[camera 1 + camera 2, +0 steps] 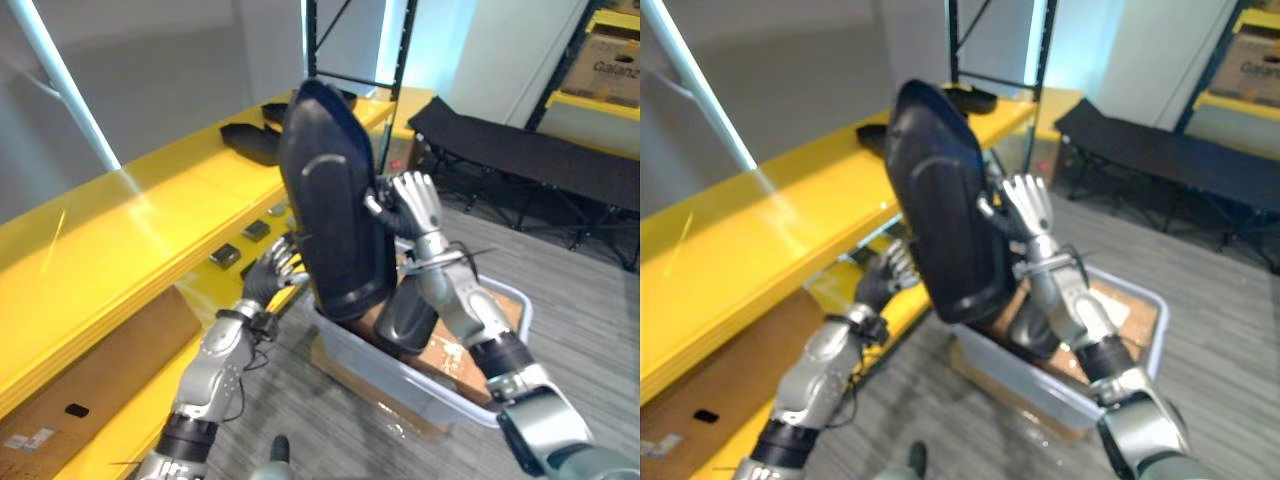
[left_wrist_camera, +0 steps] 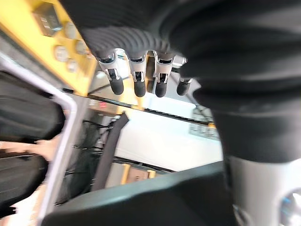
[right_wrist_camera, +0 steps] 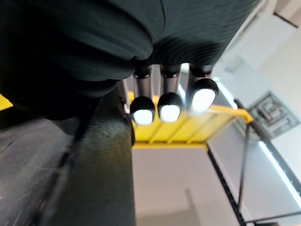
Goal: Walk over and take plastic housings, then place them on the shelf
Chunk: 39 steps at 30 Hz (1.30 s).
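Above the pale plastic bin (image 1: 440, 395), the large black moulded plastic housing (image 1: 335, 200) stood upright, gripped by one hand: left hand (image 1: 270, 272) open at its lower left edge, right hand (image 1: 418, 205) closed on its right rim. We judged it light, stiff and slick, best squeezed at opposite edges. The yellow shelf (image 1: 150, 210) ran left, beyond.

A warehouse or storeroom — yellow steel shelving (image 1: 130, 215), stacked cardboard boxes (image 1: 605, 60), a grey parts bin (image 1: 440, 390) on the floor.
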### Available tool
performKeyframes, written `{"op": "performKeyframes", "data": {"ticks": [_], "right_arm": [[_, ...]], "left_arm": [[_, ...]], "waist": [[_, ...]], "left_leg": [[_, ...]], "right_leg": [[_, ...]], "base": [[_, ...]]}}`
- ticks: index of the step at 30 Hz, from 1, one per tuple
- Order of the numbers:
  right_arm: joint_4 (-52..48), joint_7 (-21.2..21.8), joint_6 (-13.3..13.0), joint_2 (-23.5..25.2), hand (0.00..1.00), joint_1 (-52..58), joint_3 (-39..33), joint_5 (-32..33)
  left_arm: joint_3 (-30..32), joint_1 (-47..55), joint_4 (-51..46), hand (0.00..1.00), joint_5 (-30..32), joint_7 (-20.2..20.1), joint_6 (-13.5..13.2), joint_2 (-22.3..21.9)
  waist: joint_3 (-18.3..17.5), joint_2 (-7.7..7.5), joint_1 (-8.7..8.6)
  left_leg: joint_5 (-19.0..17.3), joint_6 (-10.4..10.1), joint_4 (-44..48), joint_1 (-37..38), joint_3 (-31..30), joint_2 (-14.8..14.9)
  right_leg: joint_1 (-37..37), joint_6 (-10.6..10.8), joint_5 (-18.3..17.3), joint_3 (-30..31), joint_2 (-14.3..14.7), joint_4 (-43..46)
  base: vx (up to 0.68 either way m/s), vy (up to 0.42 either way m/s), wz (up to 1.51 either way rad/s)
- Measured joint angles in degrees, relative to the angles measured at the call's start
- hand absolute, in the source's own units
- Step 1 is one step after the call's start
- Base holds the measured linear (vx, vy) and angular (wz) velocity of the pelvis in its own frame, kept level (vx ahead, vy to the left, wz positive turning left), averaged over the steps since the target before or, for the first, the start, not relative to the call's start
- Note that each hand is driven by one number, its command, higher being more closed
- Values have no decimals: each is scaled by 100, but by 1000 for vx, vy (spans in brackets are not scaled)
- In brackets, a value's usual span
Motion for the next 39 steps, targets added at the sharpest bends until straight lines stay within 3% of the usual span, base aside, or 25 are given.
{"op": "performKeyframes", "data": {"ticks": [12, 21, 39], "right_arm": [[491, 22, 13, 205, 100, -114, 347, -249], [673, 18, 271, 240, 100, -114, 525, -443], [668, -18, 109, 304, 100, -115, 245, -457]], "left_arm": [[-373, -7, 351, 0, 331, -4, 9, -51], [-507, -6, 364, 0, 21, 104, -48, -26], [142, -144, 229, 0, -602, 280, -243, -227]], "waist": [[-17, -63, 35], [-82, -185, 42], [-73, -247, 38]], "left_leg": [[32, -8, 1, -8, -54, 52], [11, -29, 1, 6, -37, 96], [-8, -21, 1, 53, 62, 91]], "right_leg": [[87, -17, 49, -100, 87, -49], [90, -49, -2, -78, 117, -78], [83, -30, 5, 11, 114, -77]], "base": [[18, -14, 3], [-20, -3, -1], [2, -2, -2]]}}
